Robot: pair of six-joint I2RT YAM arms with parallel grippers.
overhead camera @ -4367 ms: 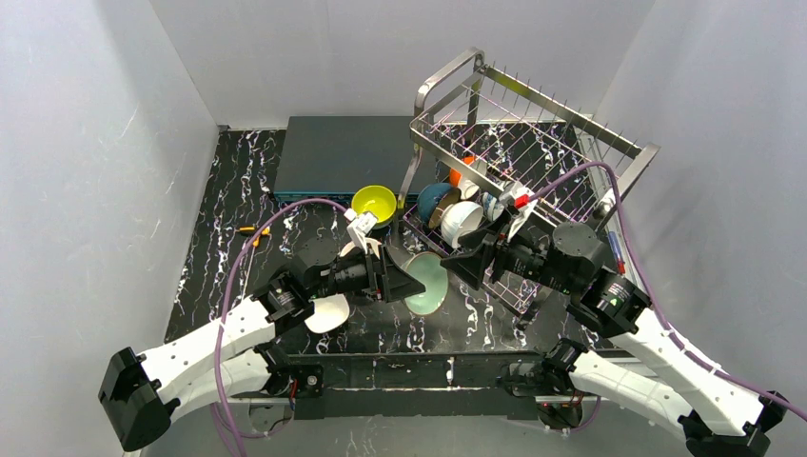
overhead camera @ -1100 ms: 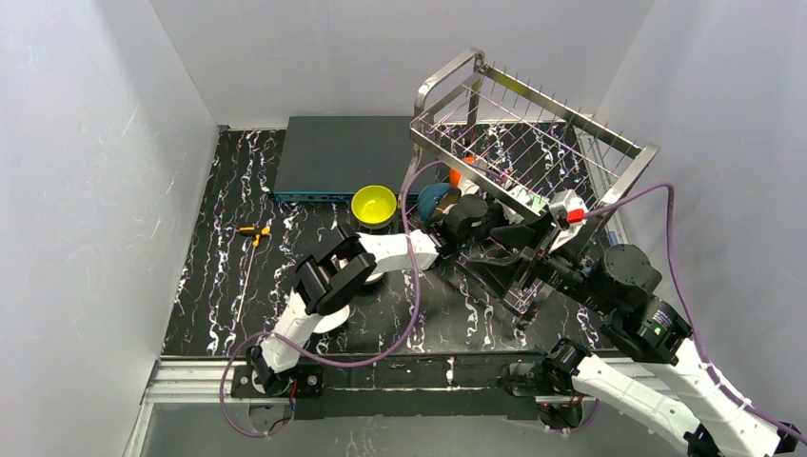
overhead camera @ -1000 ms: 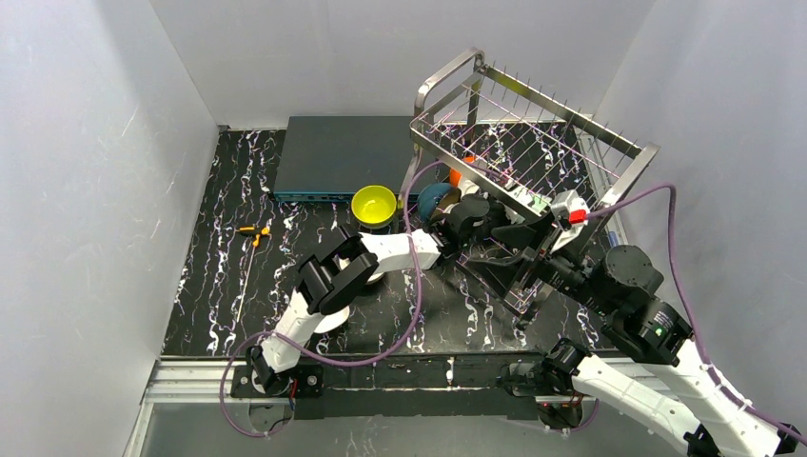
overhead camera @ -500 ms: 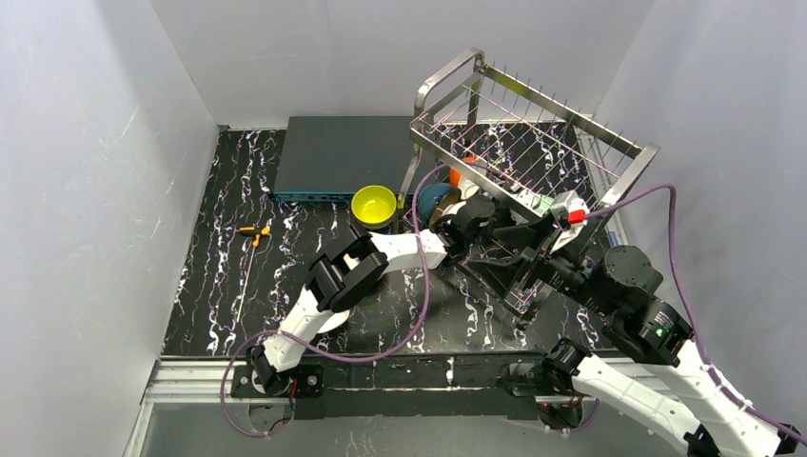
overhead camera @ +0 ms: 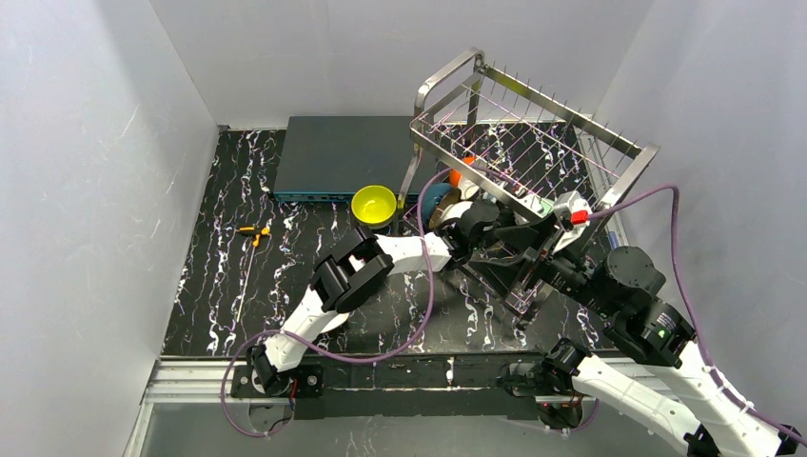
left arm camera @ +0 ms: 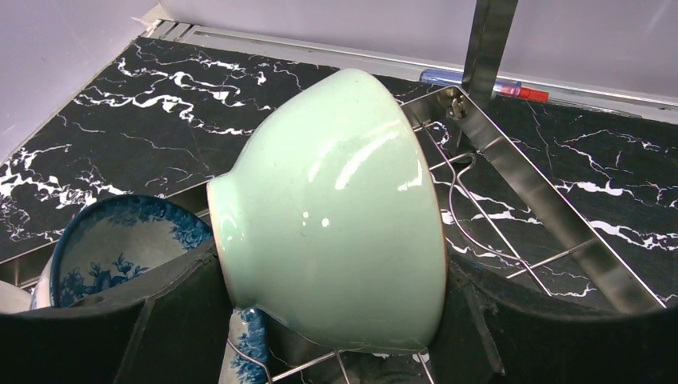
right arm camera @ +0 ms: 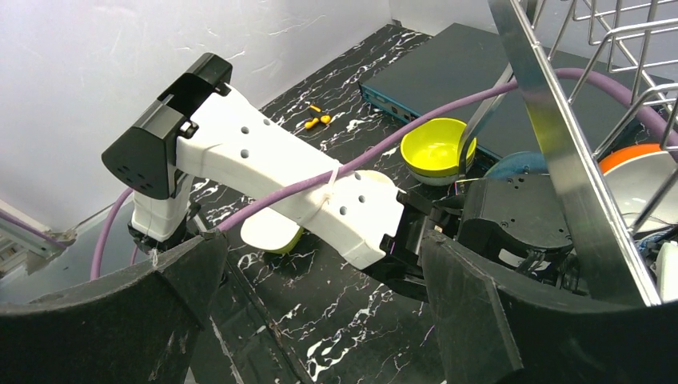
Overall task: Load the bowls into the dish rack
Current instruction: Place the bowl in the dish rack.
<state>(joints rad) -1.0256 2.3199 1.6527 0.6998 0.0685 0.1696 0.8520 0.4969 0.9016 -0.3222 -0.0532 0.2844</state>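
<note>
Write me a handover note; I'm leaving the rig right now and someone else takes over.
Left end effector: shut on the pale green bowl, tilted over the dish rack's lower tier, not yet released.
Right end effector: open, empty, beside the rack.
Done: blue floral bowl and orange bowl are in the rack.
Left: seat the pale green bowl, then load the yellow-green bowl and a pale bowl from the table.

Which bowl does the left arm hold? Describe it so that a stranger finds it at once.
Start at the steel dish rack at the far right and follow the left gripper into its lower tier. The pale green bowl lies tilted between the fingers. Unlike the blue-flowered bowl beside it, it is plain and glossy.
</note>
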